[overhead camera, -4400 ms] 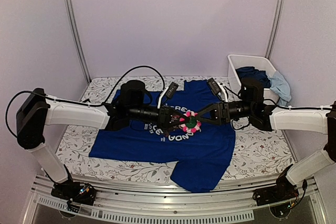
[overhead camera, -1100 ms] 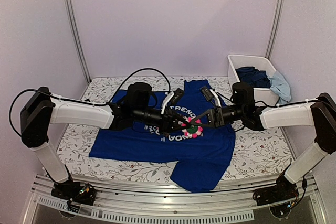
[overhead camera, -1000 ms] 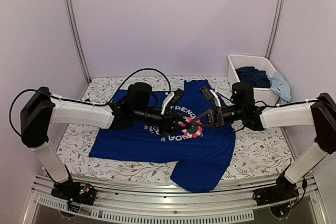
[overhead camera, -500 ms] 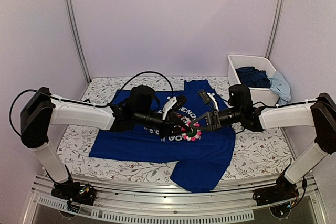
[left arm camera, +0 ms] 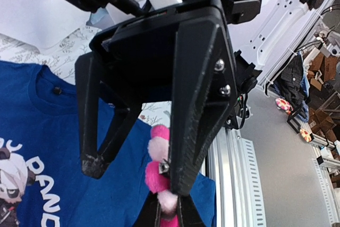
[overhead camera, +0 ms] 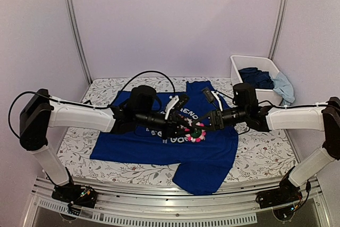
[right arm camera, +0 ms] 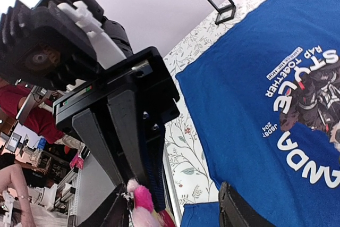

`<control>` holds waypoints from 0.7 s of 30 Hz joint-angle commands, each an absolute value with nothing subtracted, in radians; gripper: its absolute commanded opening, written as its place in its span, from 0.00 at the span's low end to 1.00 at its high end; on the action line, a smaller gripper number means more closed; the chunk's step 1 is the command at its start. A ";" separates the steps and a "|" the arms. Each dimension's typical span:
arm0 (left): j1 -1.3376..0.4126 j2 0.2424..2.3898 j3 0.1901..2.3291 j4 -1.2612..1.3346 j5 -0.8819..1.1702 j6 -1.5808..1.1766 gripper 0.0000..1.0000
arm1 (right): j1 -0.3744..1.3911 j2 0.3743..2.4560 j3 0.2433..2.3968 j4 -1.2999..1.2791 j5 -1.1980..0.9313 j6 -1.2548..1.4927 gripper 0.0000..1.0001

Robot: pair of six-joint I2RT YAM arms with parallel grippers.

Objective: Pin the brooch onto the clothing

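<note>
The pink-petalled brooch [overhead camera: 194,131] hangs over the print of the royal-blue T-shirt [overhead camera: 212,150], between my two grippers. My left gripper [overhead camera: 184,128] comes in from the left and is shut on the brooch [left arm camera: 158,176]; its own fingertips [left arm camera: 186,217] pinch the petals at the bottom of the left wrist view. My right gripper [overhead camera: 203,126] faces it from the right and is open. In the left wrist view one of its fingers [left arm camera: 186,131] touches the brooch. In the right wrist view the brooch [right arm camera: 139,201] sits beside my right gripper's left finger [right arm camera: 109,213], above the T-shirt [right arm camera: 249,78].
A white bin [overhead camera: 236,73] holding bunched dark-blue and light-blue clothes [overhead camera: 268,81] stands at the back right. A small dark square tray [right arm camera: 223,6] stands on the floral cloth beyond the shirt. The shirt's sleeve hangs over the table's near edge [overhead camera: 202,182].
Both grippers and the brooch have shifted slightly nearer and lower over the shirt's print. The wrists have turned a little. The left gripper still holds the brooch.
</note>
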State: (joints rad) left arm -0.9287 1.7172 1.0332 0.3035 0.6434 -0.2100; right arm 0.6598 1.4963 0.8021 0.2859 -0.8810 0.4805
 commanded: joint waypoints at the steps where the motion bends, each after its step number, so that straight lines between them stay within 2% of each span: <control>1: -0.987 1.684 1.046 0.424 0.703 -0.251 0.00 | 0.676 1.423 0.806 0.320 -0.911 0.450 0.59; 5: -0.985 1.682 1.042 0.427 0.706 -0.254 0.00 | 0.675 1.375 0.792 0.309 -0.911 0.435 0.63; 14: -0.980 1.669 1.031 0.428 0.696 -0.260 0.00 | 0.675 1.289 0.770 0.196 -0.919 0.390 0.62; 21: -0.976 1.673 1.022 0.442 0.691 -0.312 0.00 | 0.675 1.193 0.732 0.211 -0.888 0.414 0.62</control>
State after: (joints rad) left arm -0.9798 1.6943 1.0328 0.4152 0.6914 -0.2756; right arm 0.6697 1.2491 0.7635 0.2256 -0.9142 0.4099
